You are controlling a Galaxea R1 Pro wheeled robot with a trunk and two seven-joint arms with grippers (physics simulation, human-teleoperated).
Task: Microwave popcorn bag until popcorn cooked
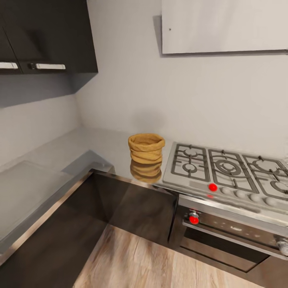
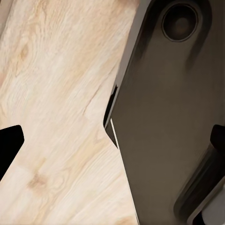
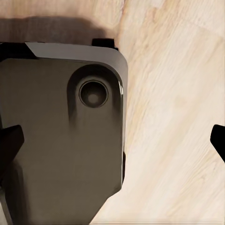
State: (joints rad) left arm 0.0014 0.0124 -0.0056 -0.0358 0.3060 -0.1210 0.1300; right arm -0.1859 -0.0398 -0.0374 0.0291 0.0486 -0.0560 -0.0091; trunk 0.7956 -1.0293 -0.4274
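One popcorn bag (image 1: 146, 153) stands upright on the grey tabletop (image 1: 100, 146), near its front edge and just beside the gas hob (image 1: 230, 170), mouth open upward. It looks light and soft, a rolled sack whose ringed folds would crumple under a hard squeeze, so a gentle pinch across the rim or upper rings seems the safest hold. Both wrist views look down at the wooden floor (image 2: 56, 103) and the robot's dark base (image 3: 61, 140). The left end effector (image 2: 112, 145) and right end effector (image 3: 112, 143) each show dark fingertips at opposite picture edges, spread wide and empty, well apart from the bag.
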